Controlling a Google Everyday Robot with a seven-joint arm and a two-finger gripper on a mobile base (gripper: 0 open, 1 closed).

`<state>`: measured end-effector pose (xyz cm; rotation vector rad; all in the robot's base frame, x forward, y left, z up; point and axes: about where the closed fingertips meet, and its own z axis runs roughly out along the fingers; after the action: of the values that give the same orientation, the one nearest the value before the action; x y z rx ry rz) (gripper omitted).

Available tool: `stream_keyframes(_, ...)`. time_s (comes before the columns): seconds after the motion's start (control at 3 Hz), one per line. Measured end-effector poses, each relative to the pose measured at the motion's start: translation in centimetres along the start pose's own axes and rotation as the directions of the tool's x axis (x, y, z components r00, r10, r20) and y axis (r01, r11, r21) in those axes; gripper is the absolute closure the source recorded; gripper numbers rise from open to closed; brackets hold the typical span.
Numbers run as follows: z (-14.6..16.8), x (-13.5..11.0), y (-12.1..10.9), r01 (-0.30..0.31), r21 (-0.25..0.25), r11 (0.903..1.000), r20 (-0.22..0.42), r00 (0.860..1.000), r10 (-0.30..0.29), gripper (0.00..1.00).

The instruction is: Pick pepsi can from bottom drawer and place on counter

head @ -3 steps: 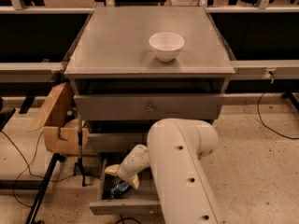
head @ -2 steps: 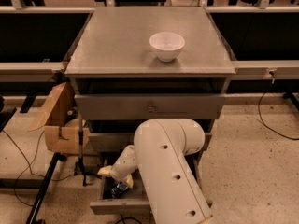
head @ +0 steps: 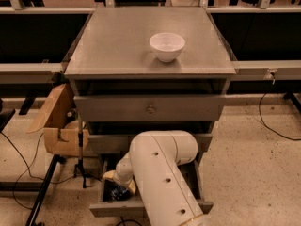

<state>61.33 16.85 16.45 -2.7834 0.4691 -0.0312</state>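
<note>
The pepsi can [head: 118, 192] shows as a small dark blue shape on the floor of the open bottom drawer [head: 113, 209], at its left side. My gripper [head: 120, 181] reaches down into that drawer and sits right over the can, partly hiding it. My thick white arm [head: 162, 173] covers the middle and right of the drawer. The counter [head: 117, 46] is the flat grey top of the cabinet, well above the gripper.
A white bowl [head: 167, 46] stands on the counter, right of centre. The two upper drawers [head: 150, 108] are closed. A cardboard box [head: 56, 121] on a stand is just left of the cabinet. Cables lie on the floor at both sides.
My arm has swung a little to the left, and the gripper has stayed low in the bottom drawer over the can.
</note>
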Motion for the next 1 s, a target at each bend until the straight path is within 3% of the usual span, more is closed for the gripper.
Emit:
stream_keyframes(0.67, 0.4, 2.3, 4.8, -0.154, 0.055, 0.9865, -0.010, 0.988, 0.155, 0.00)
stream_keyframes(1.0, 0.7, 2.3, 5.1, -0.165, 0.055, 0.9848, -0.009, 0.986, 0.166, 0.00)
